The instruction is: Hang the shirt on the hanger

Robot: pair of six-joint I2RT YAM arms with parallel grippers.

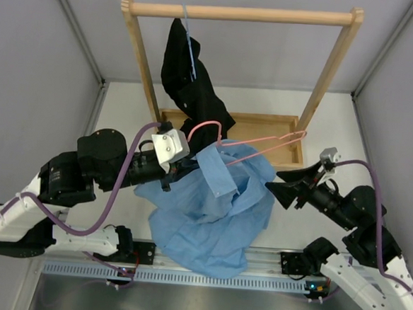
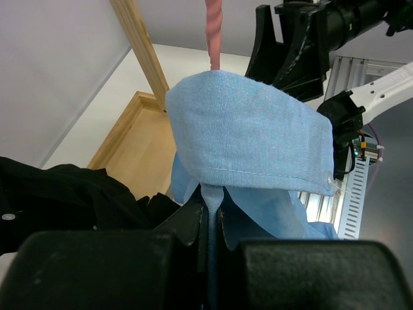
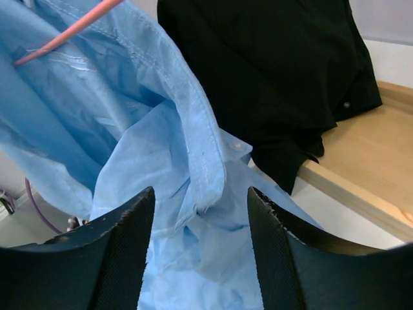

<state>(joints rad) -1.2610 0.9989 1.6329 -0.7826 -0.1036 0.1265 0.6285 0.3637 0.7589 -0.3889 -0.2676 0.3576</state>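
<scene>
Your left gripper (image 2: pixel 210 223) pinches the shirt (image 1: pixel 208 226) under its collar, where the hanger (image 1: pixel 255 143) enters, while your right gripper (image 3: pixel 200 197) stands spread around the shirt's front edge.

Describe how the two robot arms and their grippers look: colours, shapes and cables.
The left arm and the right arm have bulky black joints and white links near their bases. A purple cable loops along each one. The left wrist carries a white camera housing. The right gripper has two broad black fingers with finely textured inner faces.
</scene>
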